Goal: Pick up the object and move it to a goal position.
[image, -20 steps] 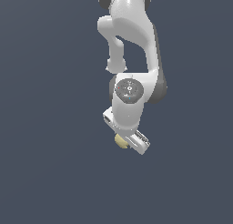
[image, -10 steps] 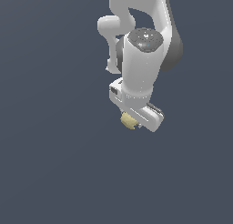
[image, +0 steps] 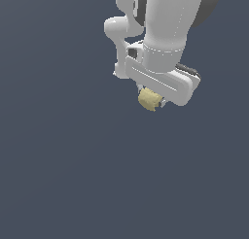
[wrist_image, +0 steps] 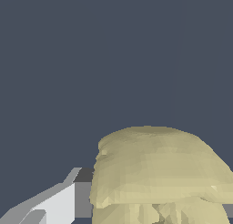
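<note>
The object is a small pale yellow-tan lumpy chunk. It hangs under the white hand of my gripper, which is shut on it and holds it up in the air above the grey floor. The fingers are mostly hidden behind the hand and the chunk in the exterior view. In the wrist view the object fills the near part of the picture, with one white finger pressed against its side.
The white arm rises out of the exterior view above the hand. The floor is a plain dark grey surface with nothing else on it in view.
The arm has carried the object upward and toward the exterior view's right, closer to the camera. The grip on the object has held.
</note>
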`<state>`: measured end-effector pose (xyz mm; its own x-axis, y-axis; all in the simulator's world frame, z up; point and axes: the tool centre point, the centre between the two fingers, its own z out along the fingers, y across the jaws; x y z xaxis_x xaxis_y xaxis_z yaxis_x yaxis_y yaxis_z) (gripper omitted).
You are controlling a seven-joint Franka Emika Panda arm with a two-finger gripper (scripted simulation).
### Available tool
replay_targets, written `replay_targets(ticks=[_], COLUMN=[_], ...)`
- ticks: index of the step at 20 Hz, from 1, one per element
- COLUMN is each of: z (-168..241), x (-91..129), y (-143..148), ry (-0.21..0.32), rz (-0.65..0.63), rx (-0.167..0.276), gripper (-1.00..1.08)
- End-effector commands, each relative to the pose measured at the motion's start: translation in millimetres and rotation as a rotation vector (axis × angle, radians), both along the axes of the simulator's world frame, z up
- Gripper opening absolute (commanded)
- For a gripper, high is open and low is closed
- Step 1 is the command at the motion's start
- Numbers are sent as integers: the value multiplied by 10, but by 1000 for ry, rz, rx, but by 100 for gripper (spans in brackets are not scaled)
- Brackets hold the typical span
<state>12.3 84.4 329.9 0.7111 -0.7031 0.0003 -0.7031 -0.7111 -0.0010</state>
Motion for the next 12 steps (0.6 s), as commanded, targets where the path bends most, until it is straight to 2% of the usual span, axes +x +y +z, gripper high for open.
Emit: replay_targets(ticks=[1,7,12], z=[239,683,880], x=[-94,-243,-303], y=[60,179,238], ry=[1,1,1], rz=[0,0,0], rx=[-1,-1,-1], gripper=[-100,-100,-100])
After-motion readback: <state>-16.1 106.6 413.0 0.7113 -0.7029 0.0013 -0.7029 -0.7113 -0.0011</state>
